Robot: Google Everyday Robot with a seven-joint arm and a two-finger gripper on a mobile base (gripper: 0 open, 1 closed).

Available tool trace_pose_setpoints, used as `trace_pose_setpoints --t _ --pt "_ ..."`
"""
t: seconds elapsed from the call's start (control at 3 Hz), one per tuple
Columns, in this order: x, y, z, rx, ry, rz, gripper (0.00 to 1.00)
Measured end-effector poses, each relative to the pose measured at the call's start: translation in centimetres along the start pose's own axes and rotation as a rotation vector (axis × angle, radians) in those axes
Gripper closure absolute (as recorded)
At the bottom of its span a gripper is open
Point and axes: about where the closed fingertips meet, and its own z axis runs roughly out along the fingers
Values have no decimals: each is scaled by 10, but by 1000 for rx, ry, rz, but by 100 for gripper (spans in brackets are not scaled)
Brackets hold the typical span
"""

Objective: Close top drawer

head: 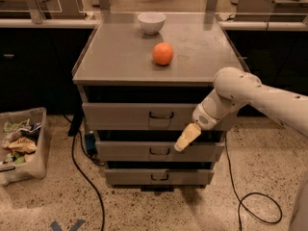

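Observation:
The top drawer (130,115) is a wide grey metal drawer with a small dark wire handle (161,115) at its centre. It stands pulled out a little from the cabinet, with a dark gap above it. My gripper (185,138) hangs at the end of the white arm, in front of the drawer's right lower edge, just right of the handle. Its pale fingertips point down and to the left, over the gap between the top drawer and the middle drawer (159,151).
An orange (162,54) and a white bowl (151,22) sit on the cabinet top (110,57). The bottom drawer (159,177) is below. A bin of clutter (21,143) stands on the floor at left. Black cables (82,172) run over the floor on both sides.

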Motion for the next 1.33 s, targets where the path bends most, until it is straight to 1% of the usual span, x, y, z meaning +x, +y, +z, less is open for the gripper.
trace_pose_setpoints --t 0.33,0.67,1.0,1.33 --pt "-7 -3 2 14 18 -31 0" --pt "-23 -9 -8 44 7 -73 0" --pt "-23 -9 -8 44 7 -73 0" --pt "-22 -11 -7 61 20 -82 0"
